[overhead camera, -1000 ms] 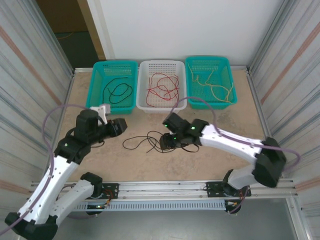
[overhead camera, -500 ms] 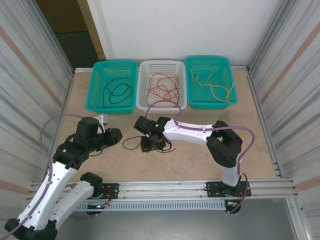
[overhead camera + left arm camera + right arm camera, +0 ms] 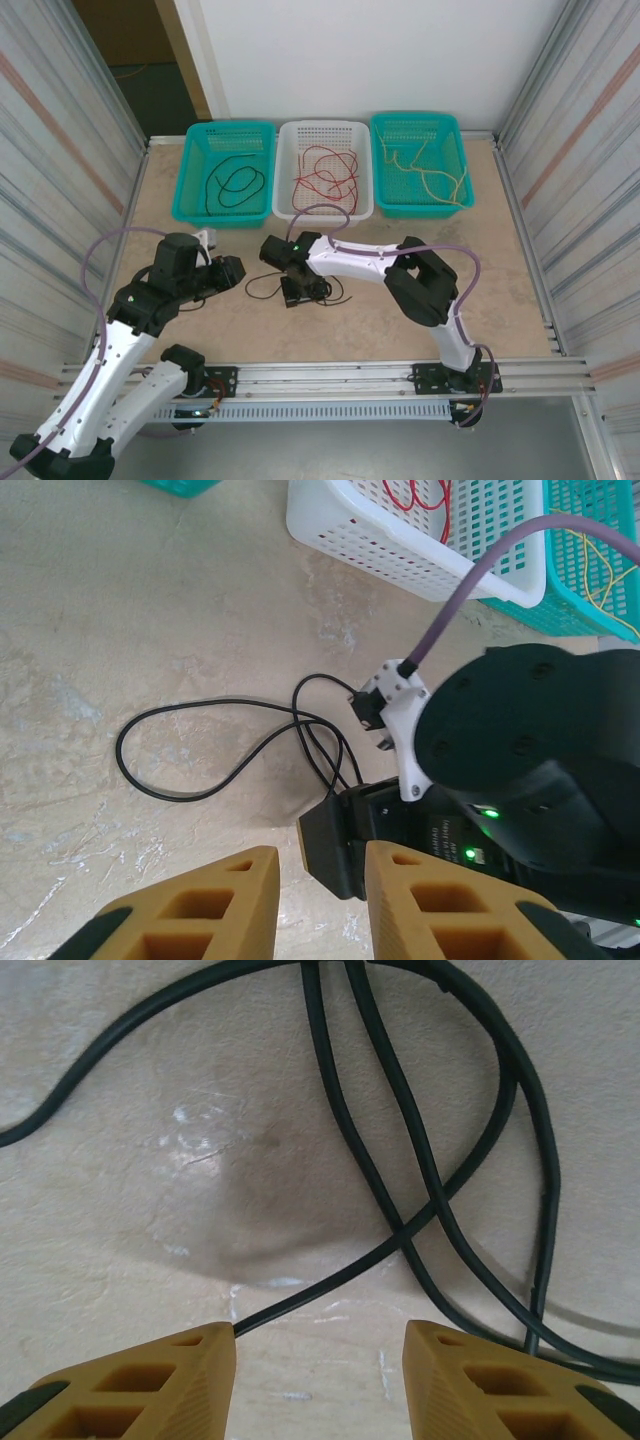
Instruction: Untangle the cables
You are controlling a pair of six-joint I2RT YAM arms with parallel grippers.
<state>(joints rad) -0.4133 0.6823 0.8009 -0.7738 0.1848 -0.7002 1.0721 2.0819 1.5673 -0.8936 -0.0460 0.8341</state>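
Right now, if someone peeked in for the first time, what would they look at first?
First, the tangle of black cables in the middle of the table, with the right gripper open just above it. Next, the row at the far edge: left teal basket holding a black cable, white basket holding red cables, right teal basket holding yellow cables.

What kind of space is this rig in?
Likely a lab robot cell: table boxed in by corrugated metal walls, robot arms bolted to a rail, baskets holding colour-sorted cables.

White arms (image 3: 105, 355) with black joints (image 3: 420, 285); lilac cables (image 3: 478, 570); green lights (image 3: 489, 812); ochre, hollow-celled pincer fingers (image 3: 140, 1380).
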